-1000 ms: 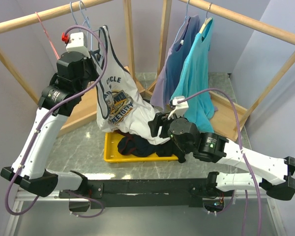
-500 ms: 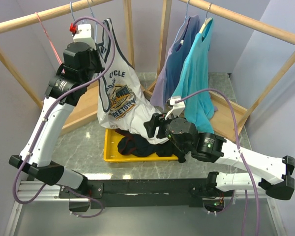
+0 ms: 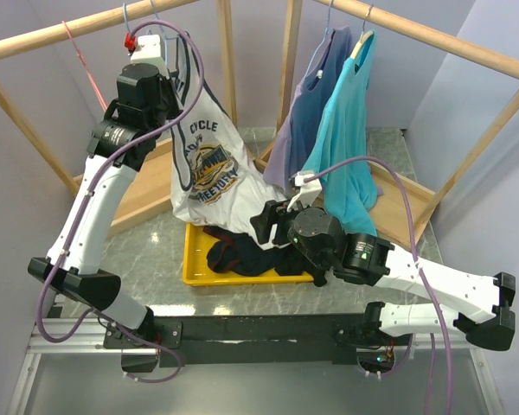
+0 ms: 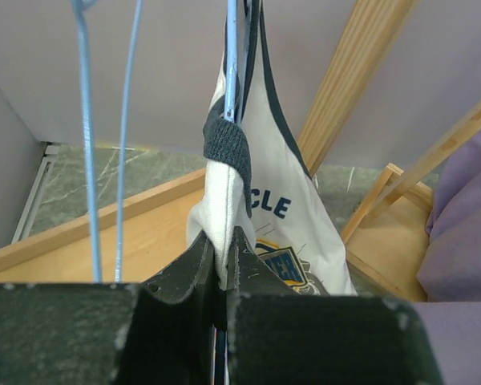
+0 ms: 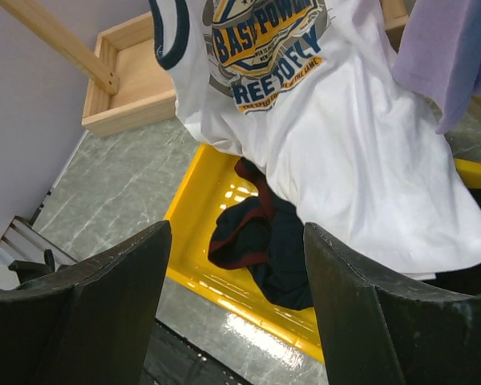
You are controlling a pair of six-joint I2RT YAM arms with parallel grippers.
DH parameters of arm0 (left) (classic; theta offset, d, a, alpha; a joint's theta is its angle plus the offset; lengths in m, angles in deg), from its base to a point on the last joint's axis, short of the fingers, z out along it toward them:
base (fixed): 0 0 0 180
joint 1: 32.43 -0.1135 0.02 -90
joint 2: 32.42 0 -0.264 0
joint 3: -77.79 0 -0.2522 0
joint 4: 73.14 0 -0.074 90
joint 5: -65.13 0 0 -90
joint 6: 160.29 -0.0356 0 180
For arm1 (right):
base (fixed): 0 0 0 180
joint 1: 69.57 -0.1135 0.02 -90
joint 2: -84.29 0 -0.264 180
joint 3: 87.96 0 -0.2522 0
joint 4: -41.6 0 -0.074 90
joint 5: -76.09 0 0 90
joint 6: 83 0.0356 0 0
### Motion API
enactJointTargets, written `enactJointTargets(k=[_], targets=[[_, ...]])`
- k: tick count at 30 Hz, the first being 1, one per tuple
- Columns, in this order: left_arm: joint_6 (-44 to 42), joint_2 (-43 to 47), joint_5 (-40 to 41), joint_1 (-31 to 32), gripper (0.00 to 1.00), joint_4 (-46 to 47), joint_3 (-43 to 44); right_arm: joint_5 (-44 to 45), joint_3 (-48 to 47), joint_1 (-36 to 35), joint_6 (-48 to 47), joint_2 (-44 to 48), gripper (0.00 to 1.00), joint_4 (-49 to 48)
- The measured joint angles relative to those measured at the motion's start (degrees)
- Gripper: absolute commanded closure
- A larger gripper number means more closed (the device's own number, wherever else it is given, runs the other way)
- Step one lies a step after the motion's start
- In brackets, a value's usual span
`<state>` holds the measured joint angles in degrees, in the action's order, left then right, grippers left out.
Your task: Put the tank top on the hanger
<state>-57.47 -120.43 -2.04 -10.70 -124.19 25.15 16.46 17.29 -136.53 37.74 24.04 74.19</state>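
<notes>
The white tank top point(image 3: 209, 164) with navy trim hangs high at the left rack. My left gripper point(image 3: 175, 79) is shut on its shoulder strap. In the left wrist view the white strap point(image 4: 224, 200) is pinched between the jaws of that gripper point(image 4: 224, 242). A thin light-blue hanger point(image 4: 231, 64) wire runs down to the strap's navy edge. I cannot tell whether the wire passes inside the strap. My right gripper point(image 3: 268, 226) is open and holds nothing. It hovers point(image 5: 236, 233) over the tray, in front of the shirt's hem point(image 5: 369, 176).
A yellow tray point(image 3: 195, 259) holds a dark garment with red trim point(image 5: 264, 241). A second light-blue hanger point(image 4: 84, 144) hangs to the left. A pink-red hanger point(image 3: 82, 56) is on the left rail. A turquoise T-shirt point(image 3: 346, 130) and a purple shirt point(image 3: 307, 104) hang at right.
My left arm has moved slightly forward and shifted the tank top with it. The right gripper has shifted slightly left and stays open.
</notes>
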Motion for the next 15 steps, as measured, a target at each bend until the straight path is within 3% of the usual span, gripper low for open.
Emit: enactJointTargets(k=[2, 10, 12, 14, 15], targets=[[0.2, 0.1, -0.5, -0.2, 0.96, 0.3, -1.0, 0.0, 0.4, 0.0, 0.2, 0.0, 0.25, 0.0], [1.6, 2.1, -2.7, -0.2, 0.68, 2.6, -6.0, 0.0, 1.4, 0.0, 0.8, 0.0, 0.25, -0.1], [2.0, 3.3, -3.3, -0.2, 0.55, 3.0, -7.1, 0.0, 1.4, 0.0, 1.0, 0.0, 0.25, -0.1], [2.3, 4.6, -3.8, -0.3, 0.52, 3.1, -7.5, 0.0, 1.4, 0.0, 1.0, 0.0, 0.25, -0.1], [2.8, 5.2, -4.1, -0.3, 0.45, 3.3, -7.5, 0.0, 1.5, 0.0, 1.0, 0.0, 0.25, -0.1]])
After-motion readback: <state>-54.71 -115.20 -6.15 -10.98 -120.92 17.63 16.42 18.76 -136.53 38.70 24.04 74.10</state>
